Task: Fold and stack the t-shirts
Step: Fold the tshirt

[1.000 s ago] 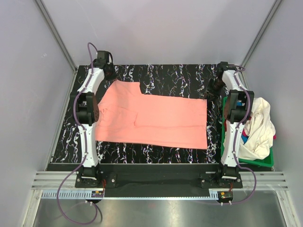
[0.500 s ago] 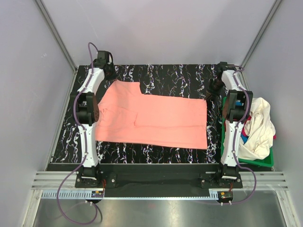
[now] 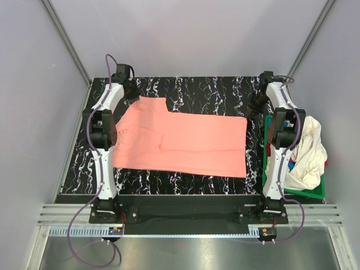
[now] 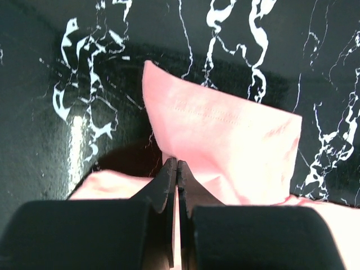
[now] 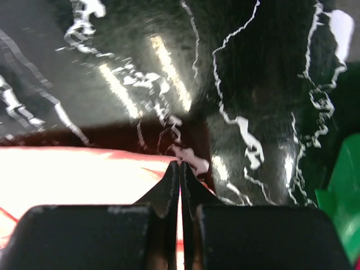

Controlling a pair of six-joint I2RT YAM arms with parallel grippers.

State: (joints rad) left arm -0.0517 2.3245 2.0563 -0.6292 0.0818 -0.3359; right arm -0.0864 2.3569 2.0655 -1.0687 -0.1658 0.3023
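A salmon-pink t-shirt (image 3: 180, 140) lies spread across the black marbled table (image 3: 208, 90), folded lengthwise. My left gripper (image 3: 131, 90) is at its far left corner, shut on the cloth; the left wrist view shows the jaws (image 4: 177, 163) pinching a raised flap of the shirt (image 4: 225, 146). My right gripper (image 3: 251, 108) is at the far right corner, shut on the shirt's edge (image 5: 84, 174). A cream-white shirt (image 3: 306, 149) with bits of blue and magenta cloth under it sits in the green basket (image 3: 301, 192).
The green basket stands at the table's right edge beside the right arm, its corner showing in the right wrist view (image 5: 343, 191). Grey walls close in the back and sides. A black rail runs along the near edge (image 3: 180, 202).
Both grippers have shifted only slightly, and the shirt's far corners are almost where they were.
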